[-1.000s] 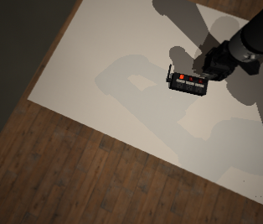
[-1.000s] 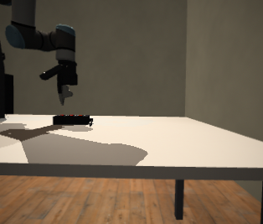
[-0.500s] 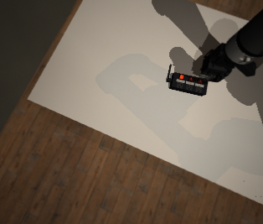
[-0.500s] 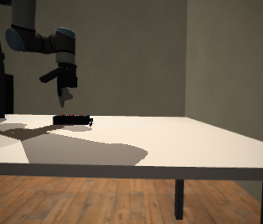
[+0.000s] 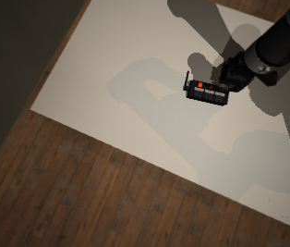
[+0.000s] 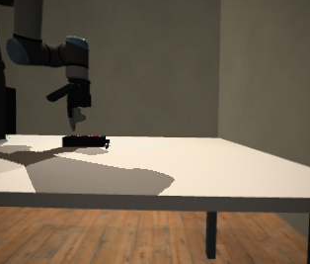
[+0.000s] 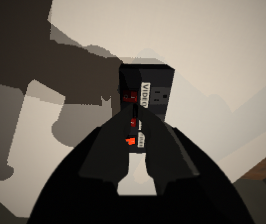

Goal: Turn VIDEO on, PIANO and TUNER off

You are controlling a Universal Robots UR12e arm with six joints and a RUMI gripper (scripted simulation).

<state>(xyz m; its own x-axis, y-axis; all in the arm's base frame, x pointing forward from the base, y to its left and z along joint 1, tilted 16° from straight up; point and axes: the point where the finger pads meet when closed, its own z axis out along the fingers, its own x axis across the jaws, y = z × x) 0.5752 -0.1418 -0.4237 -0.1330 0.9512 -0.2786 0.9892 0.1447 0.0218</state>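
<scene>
My dark two-jaw gripper point(image 7: 134, 131) is pressed together on nothing, tips poised just above the switch row of the flat black power strip point(image 5: 207, 92), which lies face up on the pale table top point(image 6: 216, 169) directly below. I should descend vertically, pressing one red rocker switch point(image 7: 130, 141) with the tips alone, without pushing sideways.

A pale, matte table top point(image 5: 101, 75) crossed by broad grey shadows stands on dark legs point(image 6: 210, 234) over a brown wooden plank floor point(image 5: 73, 191), with plain olive-grey walls point(image 6: 177, 55) meeting in a corner behind it.
</scene>
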